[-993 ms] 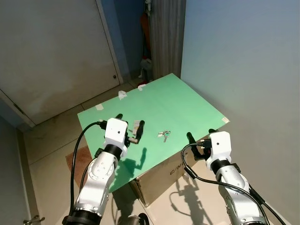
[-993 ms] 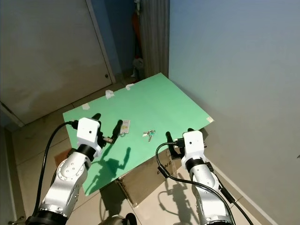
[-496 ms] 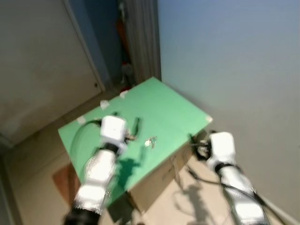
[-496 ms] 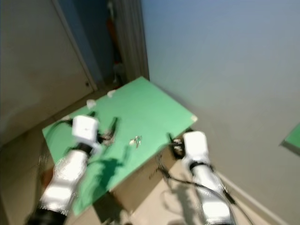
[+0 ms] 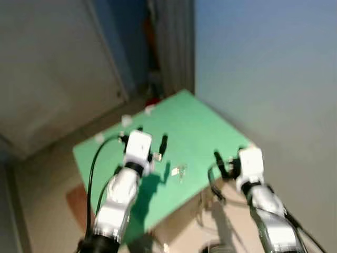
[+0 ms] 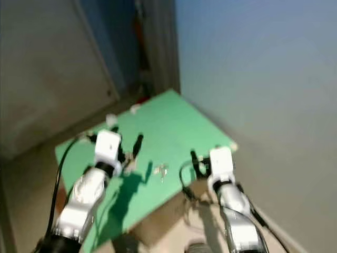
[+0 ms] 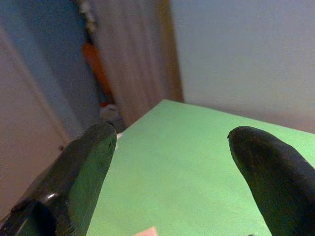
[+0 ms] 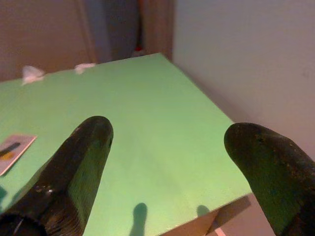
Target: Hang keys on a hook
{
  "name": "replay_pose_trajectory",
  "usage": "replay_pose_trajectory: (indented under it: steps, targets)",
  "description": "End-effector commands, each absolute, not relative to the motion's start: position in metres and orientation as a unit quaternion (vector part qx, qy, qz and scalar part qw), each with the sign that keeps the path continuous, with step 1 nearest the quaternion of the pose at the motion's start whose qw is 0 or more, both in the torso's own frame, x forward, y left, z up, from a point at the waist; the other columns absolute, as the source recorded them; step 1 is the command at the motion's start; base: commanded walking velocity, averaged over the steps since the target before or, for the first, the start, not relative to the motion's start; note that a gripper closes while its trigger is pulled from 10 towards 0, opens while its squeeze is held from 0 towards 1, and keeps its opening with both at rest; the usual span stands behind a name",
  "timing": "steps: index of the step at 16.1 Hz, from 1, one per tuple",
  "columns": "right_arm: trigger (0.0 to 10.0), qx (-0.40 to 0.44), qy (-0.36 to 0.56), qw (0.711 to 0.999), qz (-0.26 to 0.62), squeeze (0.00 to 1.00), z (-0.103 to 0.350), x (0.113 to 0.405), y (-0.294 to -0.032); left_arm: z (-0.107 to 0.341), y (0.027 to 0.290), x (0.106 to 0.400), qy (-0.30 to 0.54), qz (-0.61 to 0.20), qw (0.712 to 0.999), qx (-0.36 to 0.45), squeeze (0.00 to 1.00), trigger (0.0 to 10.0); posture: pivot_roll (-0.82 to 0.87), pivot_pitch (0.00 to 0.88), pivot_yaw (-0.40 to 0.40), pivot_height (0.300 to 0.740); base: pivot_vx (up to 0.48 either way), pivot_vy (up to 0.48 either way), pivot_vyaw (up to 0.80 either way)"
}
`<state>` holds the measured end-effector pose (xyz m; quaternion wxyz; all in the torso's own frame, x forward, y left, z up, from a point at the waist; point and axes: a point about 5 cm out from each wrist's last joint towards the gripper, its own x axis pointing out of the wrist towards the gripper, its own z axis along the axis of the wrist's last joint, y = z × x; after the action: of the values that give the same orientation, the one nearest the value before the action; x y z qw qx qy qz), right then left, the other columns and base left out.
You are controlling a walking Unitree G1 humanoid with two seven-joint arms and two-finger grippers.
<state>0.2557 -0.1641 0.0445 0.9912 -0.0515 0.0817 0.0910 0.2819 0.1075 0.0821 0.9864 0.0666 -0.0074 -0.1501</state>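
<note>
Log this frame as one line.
keys: on green board | left gripper: open, over board | right gripper: open, board edge | hook: on green board

I see a matt green bench (image 8: 162, 113) top, pale metal keys (image 5: 179, 171), and matt black pincer fingers (image 8: 74, 172).

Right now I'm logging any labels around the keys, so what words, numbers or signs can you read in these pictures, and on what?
None can be read.
Small white hook plate with a dark mark on the green tabletop: too blurred to tell whether it bears text.
Brown cardboard box side under the tabletop: blurred, no lettering legible.
Small bunch of metal keys: no readable tag.
</note>
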Motion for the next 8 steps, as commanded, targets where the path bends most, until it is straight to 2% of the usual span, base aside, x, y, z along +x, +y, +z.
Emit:
replay_pose_trajectory:
  steps: [1, 3, 8]
  targets:
    - [10.0, -0.044, 0.084, 0.99, 0.108, 0.0, 0.043, 0.255, -0.153, 0.079, 0.117, 0.283, 0.009, -0.136, 0.987, 0.079, 0.0, 10.0, -0.22, 0.054, 0.12, 0.74, 0.0, 0.0, 0.0]
    - [10.0, -0.044, 0.085, 0.989, 0.111, 0.0, 0.043, 0.254, -0.153, 0.077, 0.117, 0.287, 0.026, -0.137, 0.988, 0.065, 0.0, 10.0, -0.22, 0.058, 0.117, 0.74, 0.0, 0.0, 0.0]
    - [10.0, -0.042, 0.088, 0.988, 0.118, 0.0, 0.043, 0.249, -0.156, 0.076, 0.126, 0.305, 0.044, -0.147, 0.983, 0.103, 0.0, 10.0, -0.24, 0.067, 0.111, 0.74, 0.0, 0.0, 0.0]
